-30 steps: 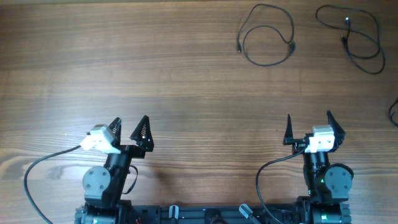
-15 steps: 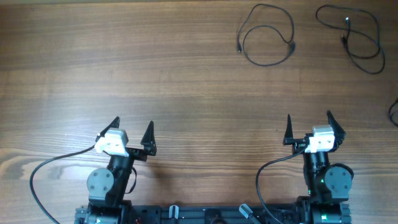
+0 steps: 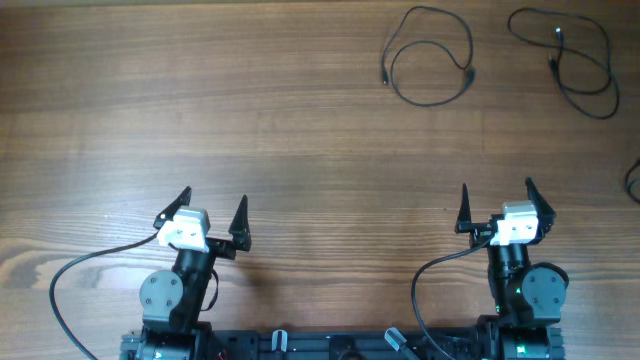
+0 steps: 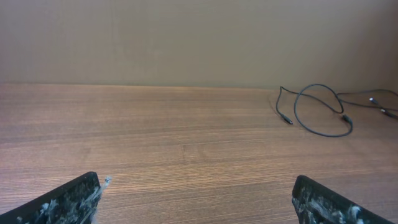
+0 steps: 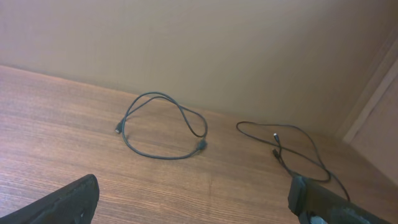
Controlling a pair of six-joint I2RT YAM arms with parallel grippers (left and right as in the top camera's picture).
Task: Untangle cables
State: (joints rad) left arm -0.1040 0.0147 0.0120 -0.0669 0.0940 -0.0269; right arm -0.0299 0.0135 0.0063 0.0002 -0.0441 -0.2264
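Note:
Two black cables lie apart at the table's far right. One looped cable (image 3: pixel 430 55) is nearer the middle; it also shows in the left wrist view (image 4: pixel 317 112) and the right wrist view (image 5: pixel 163 127). A second cable (image 3: pixel 575 55) lies to its right, also in the right wrist view (image 5: pixel 292 149). A bit of a third cable (image 3: pixel 633 180) shows at the right edge. My left gripper (image 3: pixel 212 208) is open and empty at the near left. My right gripper (image 3: pixel 495 200) is open and empty at the near right. Both are far from the cables.
The wooden table (image 3: pixel 250 110) spans the whole view. A plain wall (image 4: pixel 186 37) stands behind its far edge. Each arm's own black cord (image 3: pixel 60 285) trails by its base at the near edge.
The left gripper rolled from a sideways tilt to about level and drew slightly toward its base. The right arm and the cables have not moved.

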